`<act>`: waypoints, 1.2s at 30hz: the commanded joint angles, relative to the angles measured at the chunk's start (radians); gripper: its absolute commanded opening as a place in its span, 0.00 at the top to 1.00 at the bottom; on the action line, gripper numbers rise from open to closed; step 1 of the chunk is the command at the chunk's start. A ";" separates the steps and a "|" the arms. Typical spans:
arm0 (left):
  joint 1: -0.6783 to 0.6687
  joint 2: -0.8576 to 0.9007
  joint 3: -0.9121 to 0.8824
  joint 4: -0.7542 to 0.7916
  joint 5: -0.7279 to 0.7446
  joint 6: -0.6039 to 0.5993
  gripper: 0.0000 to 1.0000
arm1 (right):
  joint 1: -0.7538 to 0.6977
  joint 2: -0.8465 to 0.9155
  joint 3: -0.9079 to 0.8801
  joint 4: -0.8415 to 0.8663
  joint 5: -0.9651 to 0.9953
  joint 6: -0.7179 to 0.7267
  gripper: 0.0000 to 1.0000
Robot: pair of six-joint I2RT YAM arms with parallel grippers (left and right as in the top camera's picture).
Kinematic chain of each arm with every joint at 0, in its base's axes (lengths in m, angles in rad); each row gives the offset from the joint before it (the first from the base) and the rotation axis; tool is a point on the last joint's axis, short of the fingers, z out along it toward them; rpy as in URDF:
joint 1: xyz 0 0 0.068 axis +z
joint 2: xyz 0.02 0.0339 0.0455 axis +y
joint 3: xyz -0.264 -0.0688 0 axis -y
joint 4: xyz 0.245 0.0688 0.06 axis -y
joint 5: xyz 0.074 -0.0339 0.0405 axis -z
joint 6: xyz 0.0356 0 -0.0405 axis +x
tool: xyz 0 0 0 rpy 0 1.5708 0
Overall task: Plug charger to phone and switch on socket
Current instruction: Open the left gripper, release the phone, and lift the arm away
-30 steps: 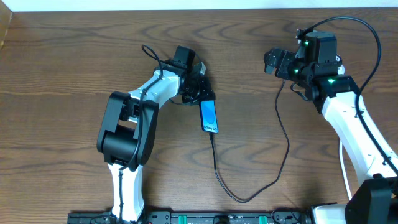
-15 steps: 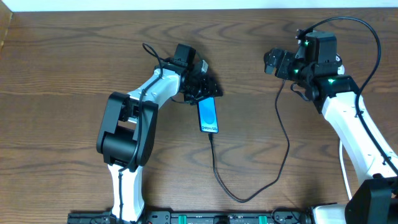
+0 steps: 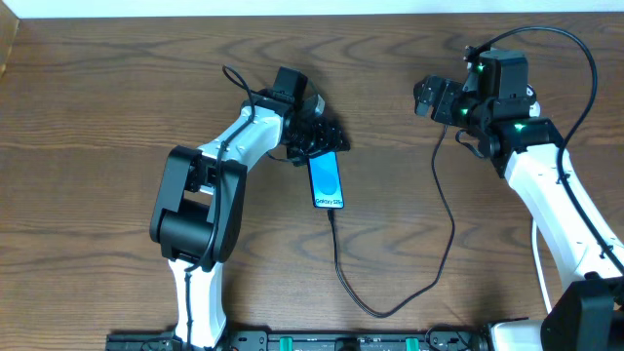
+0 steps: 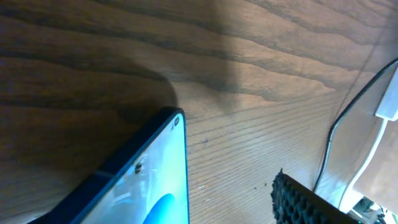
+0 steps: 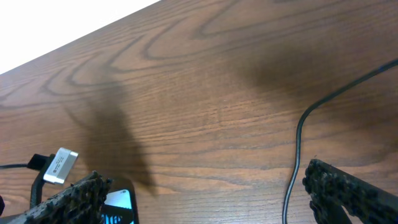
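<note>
The phone [image 3: 327, 180] lies tilted on the table with its blue screen lit, also seen close up in the left wrist view [image 4: 143, 186]. My left gripper [image 3: 320, 139] stands open over the phone's top end; one finger [image 4: 301, 199] is clear of the phone's edge. The charger cable [image 3: 375, 310] runs from the phone's lower end, loops toward the front edge, then climbs to the right arm. My right gripper [image 5: 208, 205] is wide open above bare wood, with the cable [image 5: 293, 174] just inside its right finger. The socket is out of view.
A white label tag [image 5: 60, 165] hangs on a wire by the left arm. The table's back edge [image 3: 312, 14] lies beyond both grippers. At the right edge of the left wrist view runs a white cord [image 4: 368, 162].
My left gripper has opened from shut around the phone's top end, and the phone has shifted very slightly. The right arm and the cable have not moved.
</note>
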 commanded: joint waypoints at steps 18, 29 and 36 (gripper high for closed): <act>0.015 0.034 -0.018 -0.071 -0.238 0.006 0.18 | -0.002 -0.016 0.005 -0.013 0.009 -0.015 0.01; 0.083 0.033 -0.011 -0.102 -0.238 0.027 0.18 | -0.002 -0.016 0.005 -0.021 0.011 -0.022 0.01; 0.186 -0.056 0.097 -0.295 -0.386 0.154 0.18 | -0.002 -0.016 0.005 -0.027 0.011 -0.022 0.01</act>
